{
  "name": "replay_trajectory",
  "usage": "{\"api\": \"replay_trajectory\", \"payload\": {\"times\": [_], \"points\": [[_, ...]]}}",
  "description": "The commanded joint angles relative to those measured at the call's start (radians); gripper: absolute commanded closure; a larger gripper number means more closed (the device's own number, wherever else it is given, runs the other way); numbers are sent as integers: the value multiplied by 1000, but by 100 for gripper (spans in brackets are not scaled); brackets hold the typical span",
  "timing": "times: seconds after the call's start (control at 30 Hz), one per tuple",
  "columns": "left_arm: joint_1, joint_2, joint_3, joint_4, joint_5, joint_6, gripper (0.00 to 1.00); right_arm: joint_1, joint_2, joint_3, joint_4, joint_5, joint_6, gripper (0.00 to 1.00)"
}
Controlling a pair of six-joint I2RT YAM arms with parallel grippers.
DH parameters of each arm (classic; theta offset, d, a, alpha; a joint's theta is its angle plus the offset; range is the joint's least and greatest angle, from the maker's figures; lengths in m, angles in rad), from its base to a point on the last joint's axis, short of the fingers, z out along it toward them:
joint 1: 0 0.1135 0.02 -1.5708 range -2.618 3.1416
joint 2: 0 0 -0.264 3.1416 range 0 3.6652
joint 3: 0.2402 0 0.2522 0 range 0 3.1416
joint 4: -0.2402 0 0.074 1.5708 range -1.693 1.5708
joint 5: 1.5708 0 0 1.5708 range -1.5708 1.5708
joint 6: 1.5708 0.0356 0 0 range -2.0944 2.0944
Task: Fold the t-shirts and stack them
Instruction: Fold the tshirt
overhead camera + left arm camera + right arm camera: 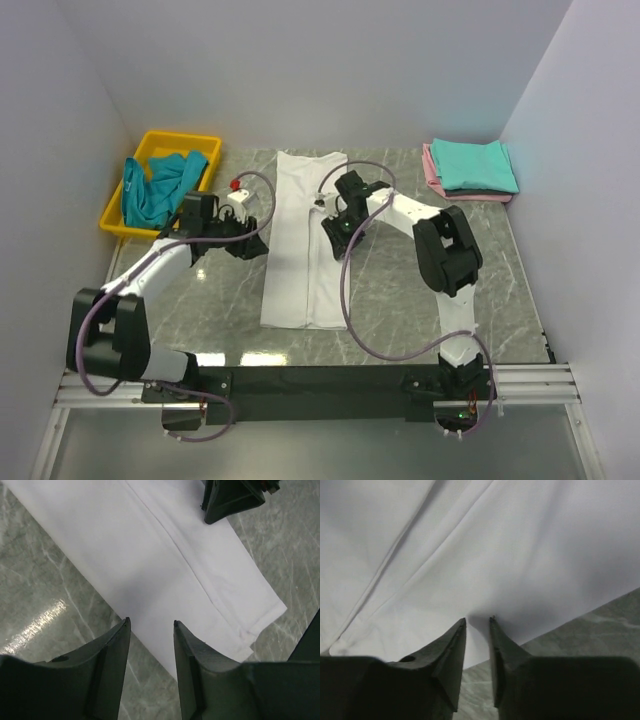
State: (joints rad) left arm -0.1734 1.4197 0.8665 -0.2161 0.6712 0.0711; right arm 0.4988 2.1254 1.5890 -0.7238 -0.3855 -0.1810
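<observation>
Cloth: white t-shirt (305,240) mid-table as a long strip, sides folded in, likely awaiting a crosswise fold.
Left gripper (150,622): jaws apart, empty, over the strip's left edge.
Right gripper (477,619): jaws narrow at the opposite edge, just opening low at the cloth; pinch on cloth unclear.
Stack: teal shirt (478,165) on pink shirt (431,168), far right corner.
Room: table (400,300) showing along both long edges; yellow tray (150,145) well left.
</observation>
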Motion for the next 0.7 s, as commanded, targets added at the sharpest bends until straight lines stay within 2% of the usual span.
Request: {"api": "replay_trajectory", "payload": {"times": [0.0, 0.1, 0.17, 0.2, 0.23, 0.27, 0.3, 0.33, 0.4, 0.43, 0.53, 0.67], "points": [[2, -125, -27, -31, 67, 117, 54, 7, -129, -44, -46, -15, -73, 64], [2, -213, -58, -100, 105, 255, 52, 10, -287, -90, -69, -67, -135, 57], [2, -272, -101, -186, 120, 422, 51, 17, -376, -183, -54, -78, -166, 54], [2, -336, -119, -212, 126, 490, 51, 21, -474, -226, -37, -76, -191, 52], [2, -372, -165, -285, 125, 647, 50, 26, -526, -274, 4, -69, -205, 51], [2, -405, -193, -317, 120, 735, 50, 46, -582, -381, 29, -59, -221, 50], [0, -469, -222, -354, 110, 913, 49, 62, -682, -438, 52, -52, -268, 50], [0, -502, -281, -411, 94, 999, 49, 84, -737, -554, 98, -29, -297, 49], [0, -583, -340, -445, 74, 1189, 49, 160, -888, -668, 164, 8, -400, 48], [0, -606, -386, -447, 77, 1222, 50, 190, -925, -755, 181, 61, -429, 47], [-1, -653, -452, -408, 122, 1256, 48, 260, -966, -840, 190, 83, -498, 47], [-29, -592, -475, -373, 165, 1257, 45, 380, -1000, -923, 257, 140, -549, 42]]}}
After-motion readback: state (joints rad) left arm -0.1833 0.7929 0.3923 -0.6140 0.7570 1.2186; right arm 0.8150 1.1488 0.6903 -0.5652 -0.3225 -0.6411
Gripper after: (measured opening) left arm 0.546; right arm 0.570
